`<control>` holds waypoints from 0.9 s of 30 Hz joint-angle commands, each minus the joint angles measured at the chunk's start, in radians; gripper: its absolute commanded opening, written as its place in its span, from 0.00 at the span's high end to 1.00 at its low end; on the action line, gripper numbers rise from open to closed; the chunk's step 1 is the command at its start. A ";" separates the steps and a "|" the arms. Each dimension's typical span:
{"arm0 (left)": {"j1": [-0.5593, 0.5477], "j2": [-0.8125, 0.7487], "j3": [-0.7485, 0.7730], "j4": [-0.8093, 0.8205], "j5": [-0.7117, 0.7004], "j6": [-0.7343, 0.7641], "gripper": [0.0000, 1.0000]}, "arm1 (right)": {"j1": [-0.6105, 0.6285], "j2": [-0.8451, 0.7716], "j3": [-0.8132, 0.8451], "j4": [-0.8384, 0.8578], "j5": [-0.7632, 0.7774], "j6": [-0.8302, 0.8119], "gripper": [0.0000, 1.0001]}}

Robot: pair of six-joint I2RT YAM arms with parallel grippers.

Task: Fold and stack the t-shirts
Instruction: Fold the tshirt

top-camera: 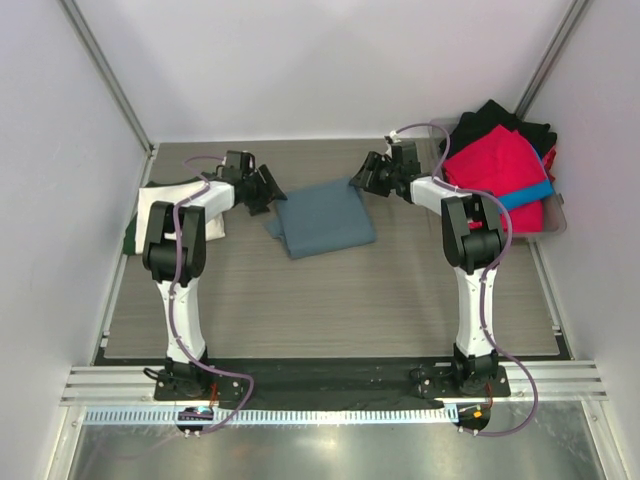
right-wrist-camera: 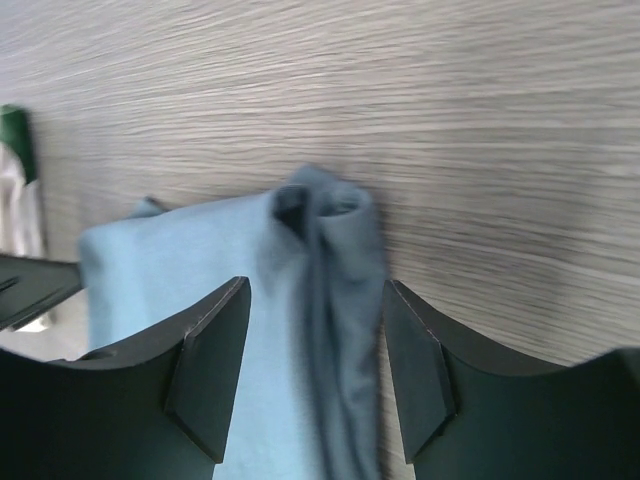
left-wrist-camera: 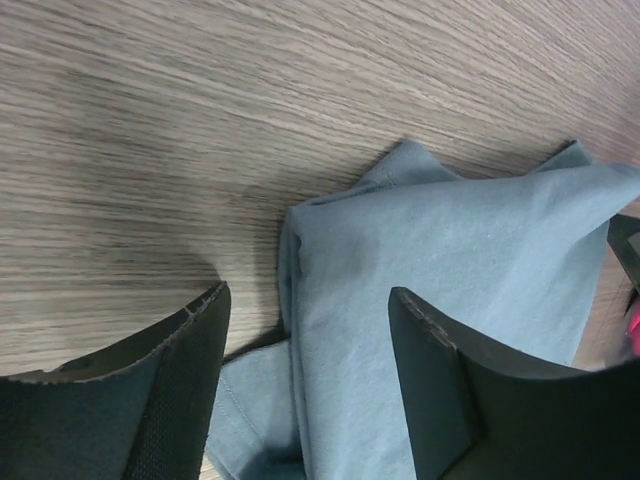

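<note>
A slate blue-grey t-shirt (top-camera: 322, 219) lies folded on the table between the arms. My left gripper (top-camera: 272, 190) is open at its left far corner; in the left wrist view its fingers (left-wrist-camera: 310, 330) straddle the folded cloth edge (left-wrist-camera: 440, 250). My right gripper (top-camera: 356, 176) is open at the shirt's right far corner; in the right wrist view (right-wrist-camera: 315, 320) the bunched cloth edge (right-wrist-camera: 340, 260) lies between the jaws. A cream-white shirt (top-camera: 165, 200) on a dark green one (top-camera: 131, 238) lies at the far left. Red (top-camera: 495, 165), black (top-camera: 500, 118) and bright blue (top-camera: 525, 192) shirts sit at the far right.
A grey bin (top-camera: 552, 225) holds the red, black and blue shirts at the right rear. The wood-grain table (top-camera: 330, 300) is walled by white panels. The cream and green cloth also shows at the left edge of the right wrist view (right-wrist-camera: 15, 190).
</note>
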 commanded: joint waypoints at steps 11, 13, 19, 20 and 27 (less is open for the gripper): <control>-0.053 0.083 0.131 -0.015 0.012 0.012 0.51 | 0.037 0.043 0.074 -0.097 0.019 -0.001 0.43; -0.059 0.088 0.141 -0.023 0.010 0.017 0.49 | 0.043 0.038 0.068 -0.113 0.053 -0.006 0.43; -0.064 0.022 0.147 -0.141 -0.126 0.071 0.23 | 0.067 0.061 0.097 -0.185 0.131 -0.049 0.47; -0.062 0.005 0.142 -0.161 -0.185 0.080 0.18 | 0.075 0.065 0.101 -0.209 0.166 -0.052 0.48; -0.065 -0.226 0.079 -0.310 -0.515 0.184 0.01 | 0.081 0.000 0.016 -0.216 0.231 -0.056 0.49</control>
